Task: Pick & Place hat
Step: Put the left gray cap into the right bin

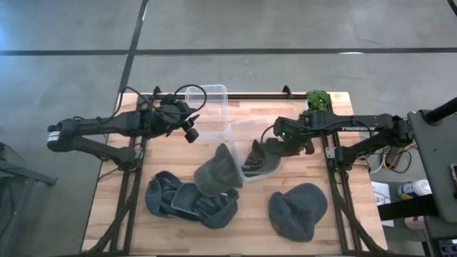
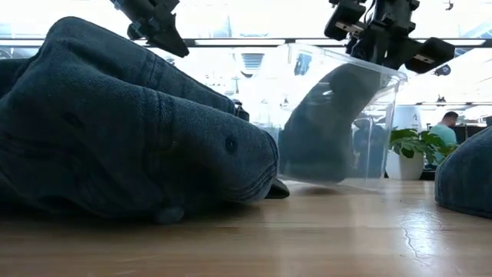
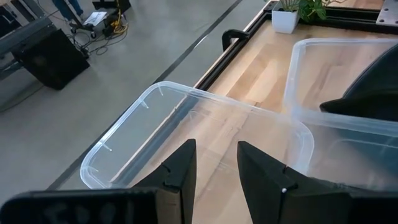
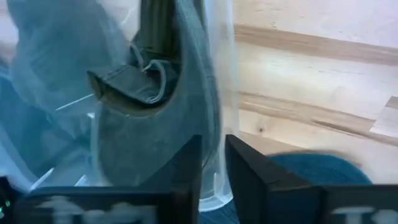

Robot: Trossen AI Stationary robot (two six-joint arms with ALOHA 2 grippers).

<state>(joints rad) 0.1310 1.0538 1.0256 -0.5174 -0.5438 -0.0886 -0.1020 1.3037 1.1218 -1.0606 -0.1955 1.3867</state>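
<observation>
Clear plastic bin upright on the wooden table, a grey hat inside it.
High view: the hat's long axis runs toward the front-left. Left wrist view: left gripper jaws slightly apart, holding nothing. Right wrist view: right gripper jaws opening at the hat in the bin.

A robotics lab or industrial workshop: a wooden table on a black metal frame stands on a bare concrete floor crossed by dark lines. At three o'clock of the table sit cables and equipment, and black cases rest on the floor. Beyond the table, bright windows, a potted plant and a seated person suggest an open workspace.
</observation>
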